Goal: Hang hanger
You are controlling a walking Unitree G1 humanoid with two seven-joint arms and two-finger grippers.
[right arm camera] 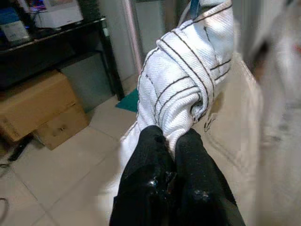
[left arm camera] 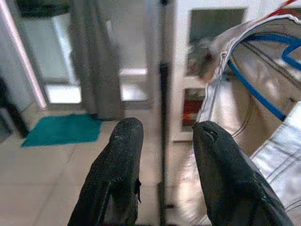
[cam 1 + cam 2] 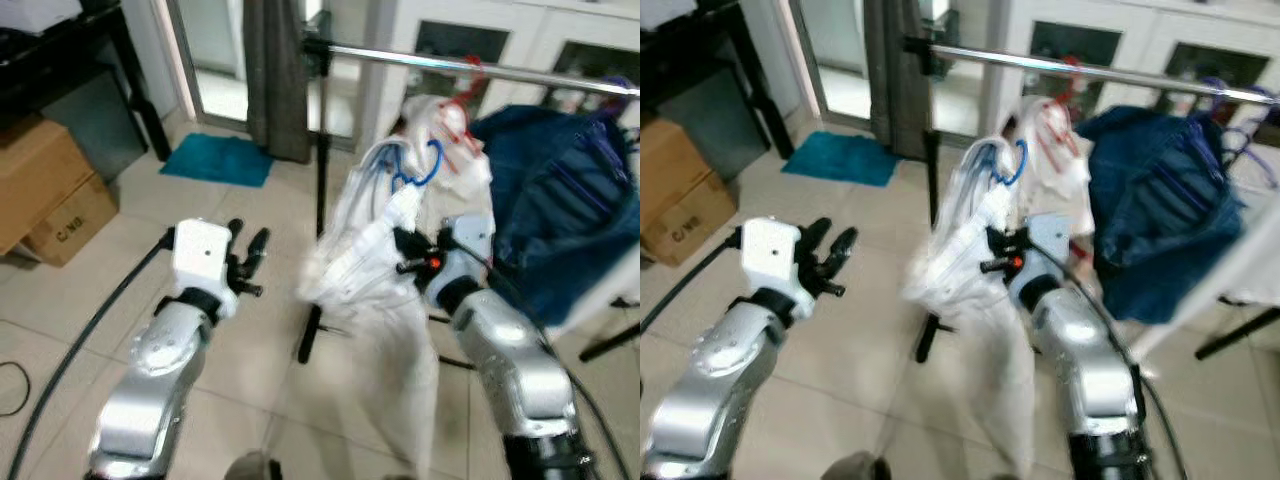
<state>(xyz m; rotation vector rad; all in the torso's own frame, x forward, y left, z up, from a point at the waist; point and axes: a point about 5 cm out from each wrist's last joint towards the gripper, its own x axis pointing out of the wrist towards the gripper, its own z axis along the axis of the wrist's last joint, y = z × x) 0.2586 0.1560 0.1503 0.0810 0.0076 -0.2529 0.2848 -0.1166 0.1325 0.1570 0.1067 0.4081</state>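
A white garment (image 3: 375, 250) on a blue hanger (image 3: 418, 172) hangs below the silver rail (image 3: 470, 68) of a clothes rack. My right gripper (image 1: 171, 155) is shut on a bunched fold of the white garment (image 1: 188, 84), just under the hanger's hook. Left of the rack's black post (image 3: 320, 190), my left gripper (image 3: 250, 250) stands open at about waist height, apart from the garment, with nothing between its fingers (image 2: 120, 155). A red hanger (image 3: 460, 100) carrying another white piece hangs on the rail behind.
A dark blue jacket (image 3: 560, 210) hangs on the rail at the right. Cardboard boxes (image 3: 50, 190) and a black shelf stand at the left. A teal mat (image 3: 220, 160) lies by the grey curtain (image 3: 275, 80). A black cable (image 3: 80, 340) runs over the tiled floor.
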